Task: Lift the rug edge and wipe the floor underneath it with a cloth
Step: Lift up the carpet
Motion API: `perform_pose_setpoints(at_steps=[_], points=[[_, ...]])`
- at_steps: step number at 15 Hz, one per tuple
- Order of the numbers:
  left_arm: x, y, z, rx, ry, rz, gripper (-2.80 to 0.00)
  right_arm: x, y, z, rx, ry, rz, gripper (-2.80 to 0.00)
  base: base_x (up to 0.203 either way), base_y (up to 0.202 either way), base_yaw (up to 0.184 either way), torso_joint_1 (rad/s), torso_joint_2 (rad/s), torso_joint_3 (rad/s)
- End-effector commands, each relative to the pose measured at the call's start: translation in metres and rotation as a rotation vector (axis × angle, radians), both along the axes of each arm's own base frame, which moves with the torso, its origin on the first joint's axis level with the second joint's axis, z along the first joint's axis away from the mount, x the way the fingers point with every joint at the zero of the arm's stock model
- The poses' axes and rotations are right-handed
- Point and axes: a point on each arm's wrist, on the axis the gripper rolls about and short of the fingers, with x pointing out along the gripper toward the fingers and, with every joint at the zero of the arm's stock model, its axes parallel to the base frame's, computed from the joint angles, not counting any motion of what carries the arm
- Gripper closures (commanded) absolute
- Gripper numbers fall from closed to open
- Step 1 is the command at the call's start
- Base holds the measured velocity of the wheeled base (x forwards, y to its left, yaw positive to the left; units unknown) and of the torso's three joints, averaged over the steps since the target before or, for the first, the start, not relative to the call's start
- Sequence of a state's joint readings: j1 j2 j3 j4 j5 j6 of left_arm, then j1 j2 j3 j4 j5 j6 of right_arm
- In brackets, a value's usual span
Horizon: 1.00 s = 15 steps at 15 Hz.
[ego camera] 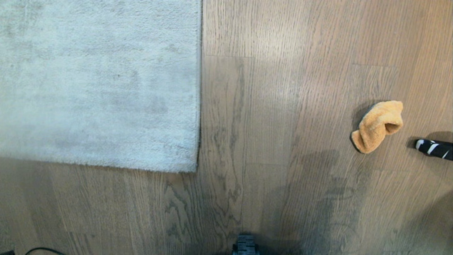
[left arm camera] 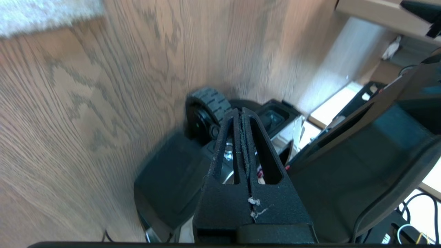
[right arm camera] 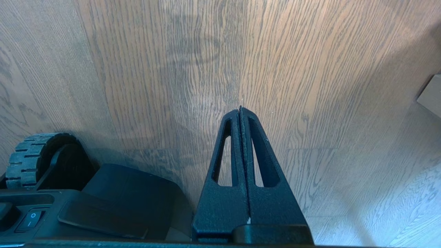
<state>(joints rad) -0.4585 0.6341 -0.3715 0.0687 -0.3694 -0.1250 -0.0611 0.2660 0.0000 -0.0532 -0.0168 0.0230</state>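
One rug, one floor, one cloth, two pincers, so not much to sort. Biggest first: the rug [ego camera: 99, 81], pale grey short pile, lies flat; its straight rug edge [ego camera: 199, 88] and corner sit well ahead of the left pincer [left arm camera: 241, 111] and off to its outer side, w/ a strip of pile just showing far ahead in the left wrist view. Judging by size it's heavy overall but floppy at the border, so prob. only the corner lifts easily; best hold looks like the corner or the border just beside it, pinched thru pile & backing, not mid-rug. The floor [ego camera: 269, 141], grey-brown wood-grain planks w/ slight sheen, looks hard and slick, so the rug may slide rather than fold when pulled. The cloth [ego camera: 378, 125], small, orange-yellow, fluffy, lies bunched on bare planks well apart from the rug, on the right pincer's [right arm camera: 240, 108] side; soft, light, easy to pinch at any raised fold. Just beside it lies one black-and-white striped thing [ego camera: 434, 148], partly cut off, can't tell what. Both pincers are pressed together, holding nothing, each low near the robot base [right arm camera: 113, 196], only the right one over bare floor, the left over the base itself.
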Motion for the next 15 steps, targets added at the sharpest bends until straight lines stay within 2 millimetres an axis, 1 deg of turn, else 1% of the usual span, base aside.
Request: perform_pose_setpoints(at_steps=[1,4,11,13,15], points=[[0.013,-0.007,-0.002,0.034,0.070,-0.004,0.00,0.000,0.000,0.000,0.000,-0.001,0.000,0.00,0.000,0.000,0.000,0.000,0.00,0.000],[0.027,-0.013,0.000,0.061,0.119,0.000,0.00,0.000,0.000,0.000,0.000,-0.001,0.000,0.00,0.000,0.000,0.000,0.000,0.00,0.000],[0.064,-0.032,-0.025,0.182,0.337,0.008,0.00,0.000,0.000,0.000,0.000,-0.002,0.000,0.00,0.000,0.000,0.000,0.000,0.00,0.000],[0.079,-0.039,-0.031,0.205,0.359,0.019,0.00,0.000,0.000,0.000,0.000,-0.001,0.000,0.00,0.000,0.000,0.000,0.000,0.00,0.000],[0.096,-0.046,-0.037,0.248,0.344,0.083,0.00,0.000,0.000,0.000,0.000,-0.001,0.000,0.00,0.000,0.000,0.000,0.000,0.00,0.000]])
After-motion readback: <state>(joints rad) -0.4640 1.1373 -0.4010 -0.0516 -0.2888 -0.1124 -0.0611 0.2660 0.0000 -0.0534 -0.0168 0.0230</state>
